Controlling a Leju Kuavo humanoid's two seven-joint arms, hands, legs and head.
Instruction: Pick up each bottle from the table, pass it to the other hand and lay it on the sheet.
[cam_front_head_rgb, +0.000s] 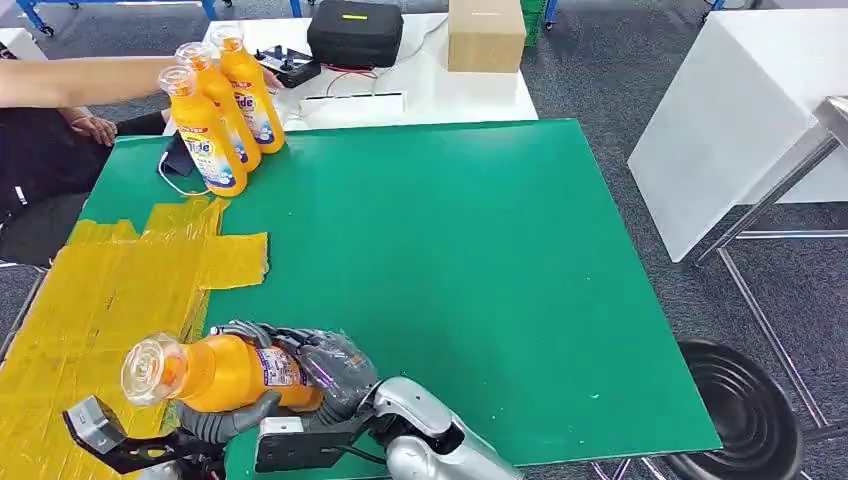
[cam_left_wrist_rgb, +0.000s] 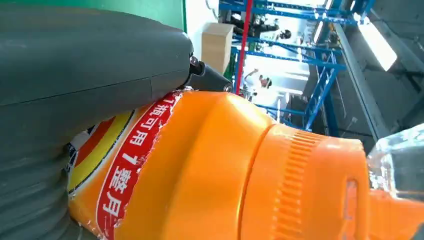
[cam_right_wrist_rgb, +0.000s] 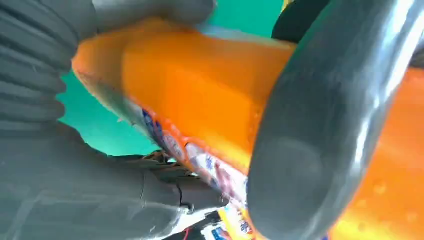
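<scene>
An orange detergent bottle (cam_front_head_rgb: 225, 372) with a clear cap lies on its side in the air over the near left edge of the green table (cam_front_head_rgb: 450, 250), cap toward the yellow sheet (cam_front_head_rgb: 110, 290). My right hand (cam_front_head_rgb: 325, 365) wraps around its base. My left hand (cam_front_head_rgb: 215, 420) grips it from below, nearer the neck. The left wrist view has the left hand (cam_left_wrist_rgb: 75, 65) pressed on the bottle (cam_left_wrist_rgb: 225, 175) at its label. In the right wrist view the right hand (cam_right_wrist_rgb: 50, 150) curls around the bottle (cam_right_wrist_rgb: 200, 90). Three more bottles (cam_front_head_rgb: 205, 130) stand upright at the far left corner.
A person's arm (cam_front_head_rgb: 80, 80) reaches in at the far left beside the standing bottles. Behind the table a white bench carries a black case (cam_front_head_rgb: 355, 32) and a cardboard box (cam_front_head_rgb: 487, 35). A white cabinet (cam_front_head_rgb: 720, 120) and a black stool (cam_front_head_rgb: 745, 410) stand to the right.
</scene>
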